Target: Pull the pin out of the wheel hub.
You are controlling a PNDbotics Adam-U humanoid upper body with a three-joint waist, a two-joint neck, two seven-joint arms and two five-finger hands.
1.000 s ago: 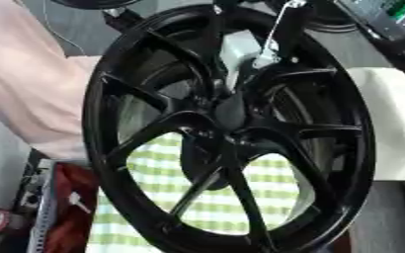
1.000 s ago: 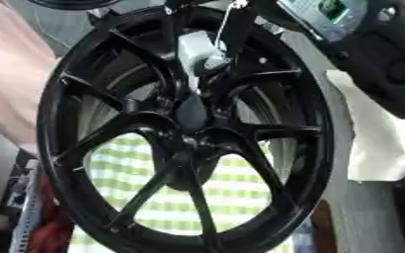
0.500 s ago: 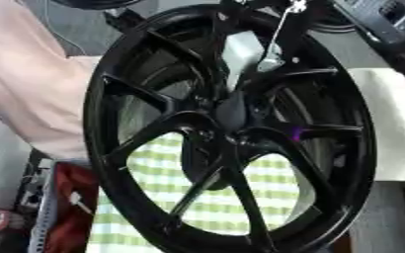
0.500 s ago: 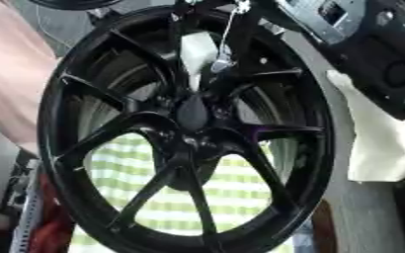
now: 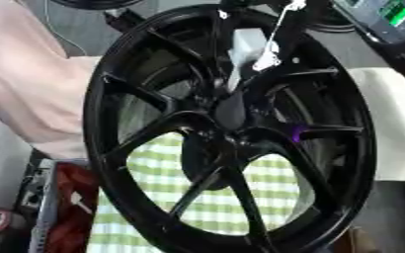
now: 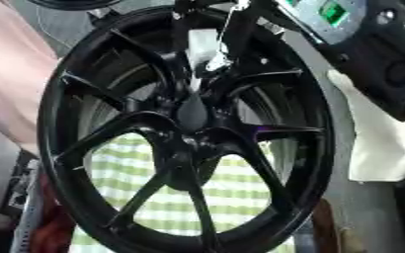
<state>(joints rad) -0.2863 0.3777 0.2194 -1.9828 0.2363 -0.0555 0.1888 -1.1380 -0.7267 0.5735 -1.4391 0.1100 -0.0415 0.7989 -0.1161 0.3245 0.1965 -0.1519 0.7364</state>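
Observation:
A large black spoked wheel hub (image 5: 227,128) lies flat and fills both views. A thin silver part of my right hand slants down over the wheel toward the centre. Its pale lower end (image 5: 264,62) lies by an upper spoke, in front of a white block (image 5: 245,42) above the spokes. A small purple spot (image 5: 299,133) shows on a right spoke. My right arm (image 6: 383,54) comes in from the upper right. Its dark hand (image 6: 251,14) is by the white block near the hub. My left hand is out of sight.
A green-and-white checked cloth (image 5: 240,197) lies under the wheel. Pink fabric (image 5: 29,89) fills the left side, touching the rim. A white cloth (image 6: 375,143) lies at the right. A red object (image 5: 67,207) sits at the lower left.
The purple spot on the right spoke was not visible one second ago. My right hand and the wheel have hardly shifted.

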